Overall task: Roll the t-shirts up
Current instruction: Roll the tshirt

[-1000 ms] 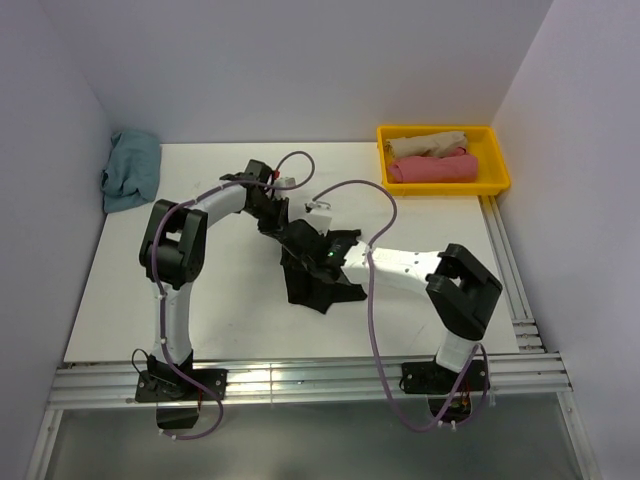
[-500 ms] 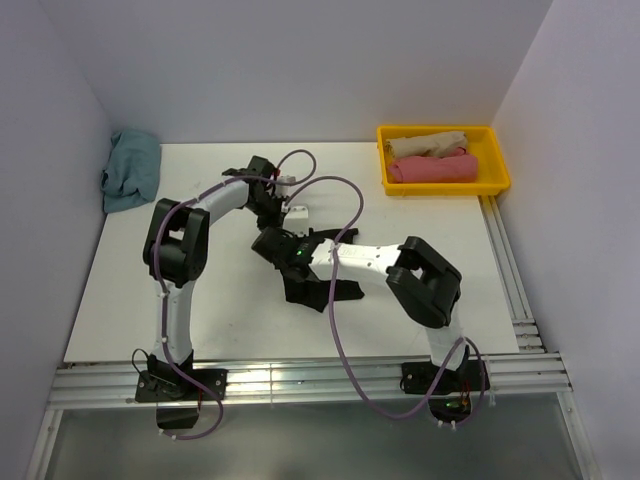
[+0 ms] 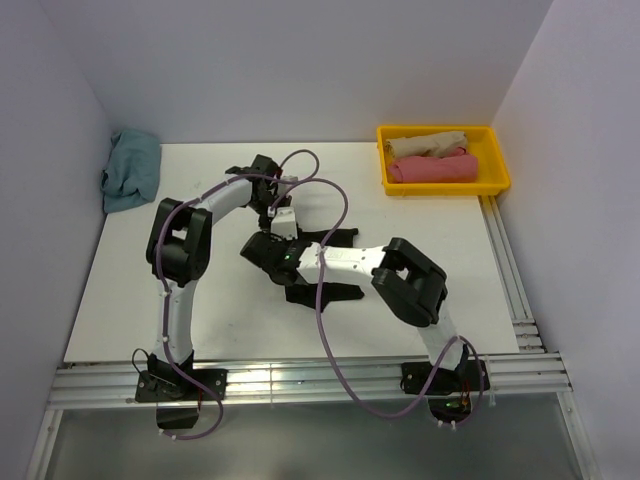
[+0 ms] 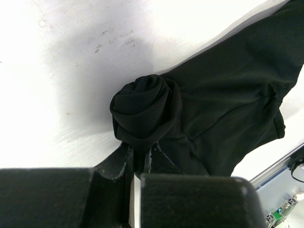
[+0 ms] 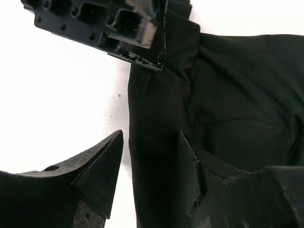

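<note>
Grip first: the left end effector (image 4: 137,154) is clenched on the rolled-up end of the black t-shirt (image 4: 218,104), which lies mid-counter (image 3: 120,300). The right end effector (image 5: 149,173) is released, with its fingers apart and astride a fold of the same cloth. Since one second ago the right arm has folded inward and its end effector has moved left along the shirt, close to the left one.

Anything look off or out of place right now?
The blue t-shirt sits crumpled in the far-left corner, unrolled. The black t-shirt is rolled only at the end pinched by the left gripper; the rest trails loose.
</note>
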Action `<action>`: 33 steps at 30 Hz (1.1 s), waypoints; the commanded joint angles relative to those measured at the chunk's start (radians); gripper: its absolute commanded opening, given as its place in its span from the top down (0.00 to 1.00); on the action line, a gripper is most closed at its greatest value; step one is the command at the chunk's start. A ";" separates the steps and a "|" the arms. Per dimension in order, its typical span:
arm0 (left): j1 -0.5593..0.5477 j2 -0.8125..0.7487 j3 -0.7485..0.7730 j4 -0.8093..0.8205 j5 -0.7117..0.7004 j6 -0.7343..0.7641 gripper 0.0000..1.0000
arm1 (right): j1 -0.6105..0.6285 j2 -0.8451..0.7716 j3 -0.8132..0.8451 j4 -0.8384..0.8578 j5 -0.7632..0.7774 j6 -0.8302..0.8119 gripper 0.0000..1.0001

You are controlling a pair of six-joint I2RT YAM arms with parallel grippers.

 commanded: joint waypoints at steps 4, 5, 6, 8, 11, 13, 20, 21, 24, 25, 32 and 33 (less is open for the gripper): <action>-0.012 0.019 0.019 -0.009 -0.044 -0.003 1.00 | 0.008 0.082 0.091 -0.092 0.072 0.041 0.44; -0.011 0.019 0.017 -0.009 -0.046 -0.002 1.00 | 0.008 0.087 0.091 -0.112 0.071 0.045 0.44; -0.012 0.019 0.017 -0.009 -0.044 -0.002 1.00 | 0.008 0.091 0.088 -0.117 0.066 0.054 0.47; -0.012 0.019 0.022 -0.014 -0.040 0.000 1.00 | 0.008 0.088 0.075 -0.116 0.060 0.064 0.51; -0.012 0.019 0.035 -0.017 -0.031 -0.002 1.00 | 0.008 0.081 0.050 -0.120 0.048 0.088 0.58; -0.012 0.021 0.046 -0.021 -0.027 -0.003 0.94 | 0.009 0.055 0.020 -0.109 0.028 0.105 0.66; -0.003 0.007 0.132 -0.015 0.037 -0.012 0.47 | -0.015 -0.077 -0.148 0.085 -0.111 0.156 0.66; 0.002 0.003 0.141 -0.011 0.067 -0.014 0.41 | -0.024 -0.094 -0.201 0.116 -0.131 0.171 0.66; 0.026 -0.002 0.186 -0.008 0.106 -0.032 0.33 | -0.058 -0.163 -0.311 0.251 -0.228 0.203 0.66; 0.040 -0.007 0.192 -0.002 0.130 -0.034 0.32 | -0.069 -0.177 -0.338 0.278 -0.249 0.209 0.67; 0.100 -0.057 0.093 0.089 0.239 -0.044 0.25 | -0.188 -0.287 -0.631 0.698 -0.528 0.316 0.67; 0.104 -0.065 0.077 0.103 0.252 -0.043 0.24 | -0.210 -0.292 -0.702 0.752 -0.562 0.353 0.68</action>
